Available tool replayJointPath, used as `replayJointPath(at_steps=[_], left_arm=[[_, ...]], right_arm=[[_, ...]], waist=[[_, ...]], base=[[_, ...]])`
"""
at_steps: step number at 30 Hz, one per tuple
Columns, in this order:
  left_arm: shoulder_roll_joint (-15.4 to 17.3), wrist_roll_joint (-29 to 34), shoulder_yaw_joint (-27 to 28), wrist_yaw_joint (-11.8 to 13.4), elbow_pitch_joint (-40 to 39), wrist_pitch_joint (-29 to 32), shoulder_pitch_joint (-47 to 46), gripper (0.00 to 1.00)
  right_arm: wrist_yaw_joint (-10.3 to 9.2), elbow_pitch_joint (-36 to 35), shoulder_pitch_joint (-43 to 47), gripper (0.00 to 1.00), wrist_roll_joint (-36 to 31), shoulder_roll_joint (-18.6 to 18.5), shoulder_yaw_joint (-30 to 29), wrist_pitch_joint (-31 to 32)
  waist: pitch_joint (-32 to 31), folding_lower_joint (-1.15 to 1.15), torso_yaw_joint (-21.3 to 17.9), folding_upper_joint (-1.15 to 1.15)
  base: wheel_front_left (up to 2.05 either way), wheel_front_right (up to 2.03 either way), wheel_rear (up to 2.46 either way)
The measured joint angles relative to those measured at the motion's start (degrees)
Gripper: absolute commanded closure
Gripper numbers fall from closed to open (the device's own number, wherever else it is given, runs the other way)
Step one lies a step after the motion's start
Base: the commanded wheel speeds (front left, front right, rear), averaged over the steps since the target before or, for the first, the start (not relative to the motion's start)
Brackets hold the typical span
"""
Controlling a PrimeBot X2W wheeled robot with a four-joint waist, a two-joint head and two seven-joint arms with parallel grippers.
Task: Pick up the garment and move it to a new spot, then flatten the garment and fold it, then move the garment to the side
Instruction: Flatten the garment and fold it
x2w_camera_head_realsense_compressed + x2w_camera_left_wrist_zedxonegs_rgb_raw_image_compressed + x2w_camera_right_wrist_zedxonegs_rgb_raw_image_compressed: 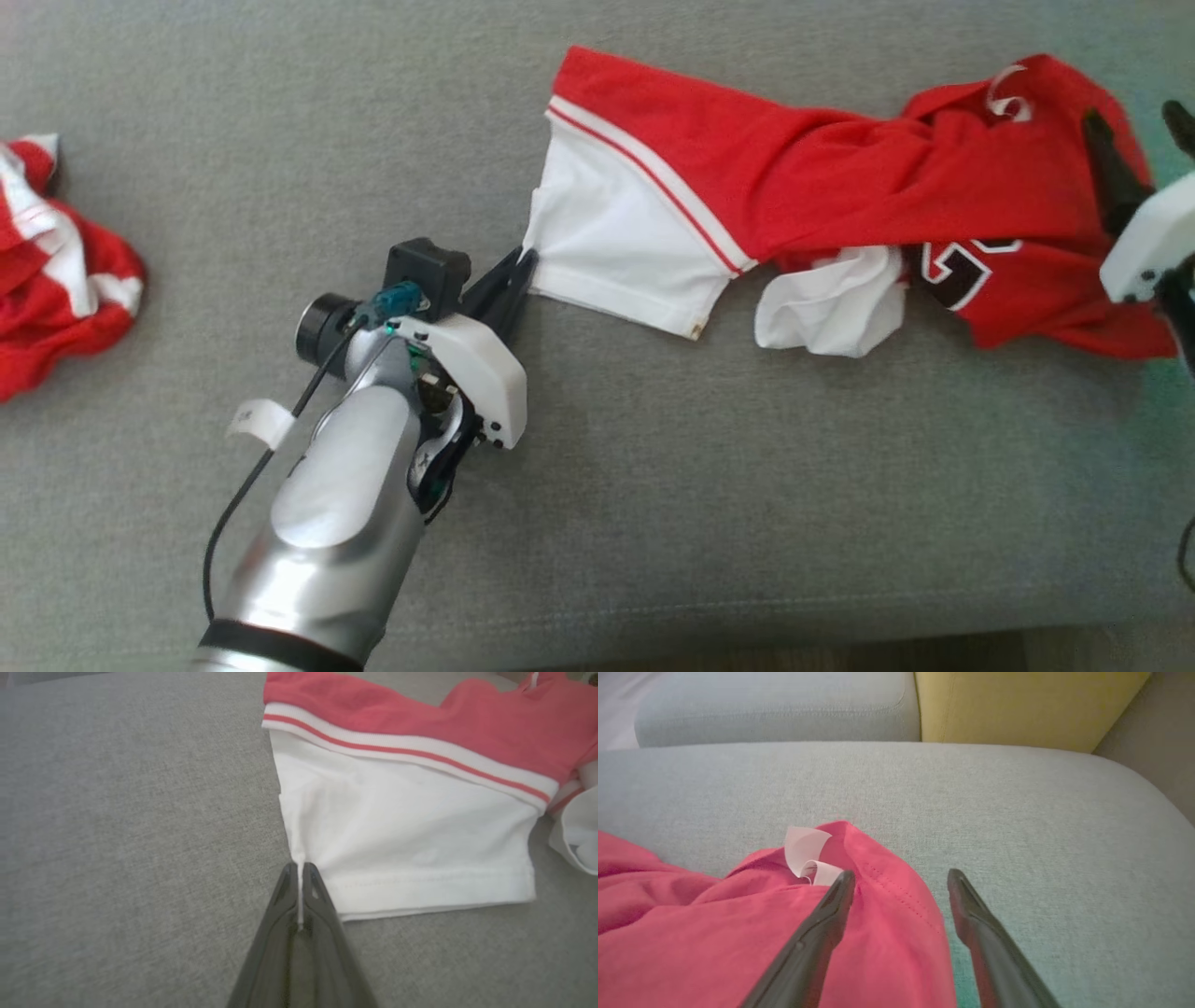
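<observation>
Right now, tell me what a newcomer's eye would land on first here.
The red and white shirt, stretched across the grey cushion. The left claw pinches its white hem corner, while the right claw stands open over the red end at the right. A second red garment lies bunched at the far left.
</observation>
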Motion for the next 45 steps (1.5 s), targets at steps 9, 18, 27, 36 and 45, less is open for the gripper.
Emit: replayJointPath(at_steps=[9, 18, 27, 36, 45], left_arm=[[-0.21, -0.97, -1.71, 0.0, -0.58, -1.54, -1.04, 1.0], [-0.23, -1.64, -2.69, 0.83, -0.52, -3.37, -1.56, 1.0], [2.49, -3.45, 1.09, 4.88, -4.97, -9.71, 1.63, 1.0], [7.51, -3.92, 5.25, 9.38, -20.98, -11.12, 8.94, 1.0], [12.3, -3.6, 8.33, 11.82, -37.76, -8.32, 10.57, 1.0]], right_arm=[[0.0, 7.27, -6.54, 0.0, 1.36, -4.0, 8.58, 4.15], [0.0, 9.62, -7.94, 1.0, 4.53, -5.6, 11.6, 2.26], [0.0, 4.41, -0.92, 1.0, 11.14, -5.25, 5.89, -6.45], [0.0, -9.49, 9.46, 1.0, 19.47, 0.1, -1.27, -7.36], [0.0, -23.87, 13.43, 1.0, 26.73, 3.71, -5.84, -1.4]], waist=[[1.86, 0.0, 1.62, 0.0], [2.38, 0.0, 1.88, 0.0], [-0.35, 0.0, 0.8, 0.0], [-4.06, 0.0, -0.77, 0.0], [-8.06, 0.0, -1.42, 0.0]], base=[[0.0, 0.0, 0.0], [0.0, 0.0, 0.0], [0.0, 0.0, 0.0], [0.0, 0.0, 0.0], [0.0, 0.0, 0.0]])
